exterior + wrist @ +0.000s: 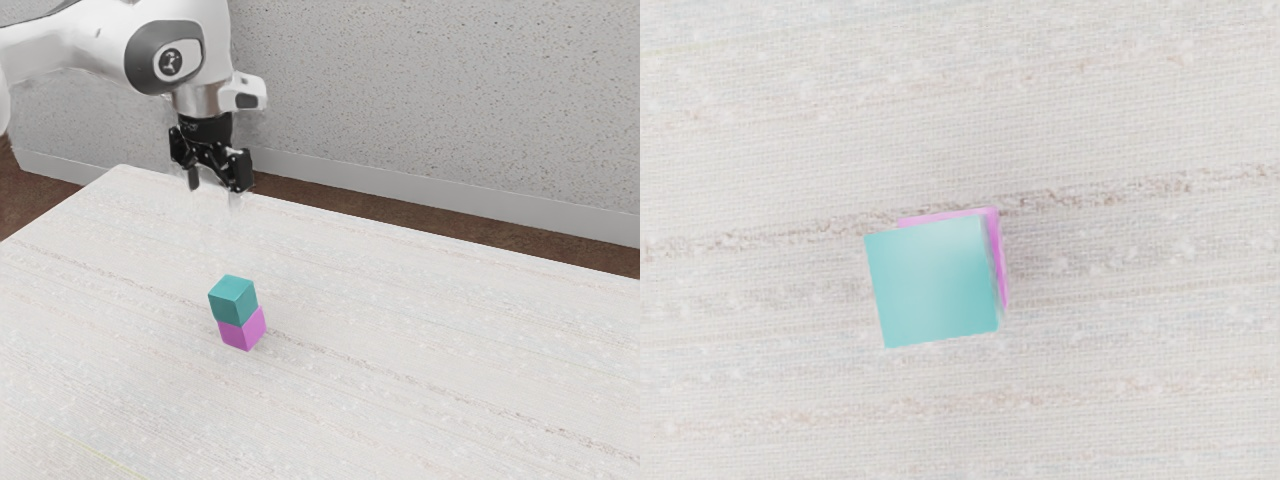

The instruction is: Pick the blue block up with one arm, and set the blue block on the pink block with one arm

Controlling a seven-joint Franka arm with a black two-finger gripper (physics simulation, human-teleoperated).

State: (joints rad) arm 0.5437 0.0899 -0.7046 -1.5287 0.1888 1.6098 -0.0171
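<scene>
the blue block (232, 297) sits on the pink block (244, 331), slightly off-centre, with pink showing past two of its edges. i judge that a nudge could tip it off. neither block carries any writing. farther back, my gripper (214, 182) hangs high above the table (450, 350), fingers spread and empty.

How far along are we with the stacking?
Stacking looks done: the blue block sits on the pink block, slightly offset. Nothing is in hand: the gripper hangs open above them, empty. Nothing visible is left.
</scene>
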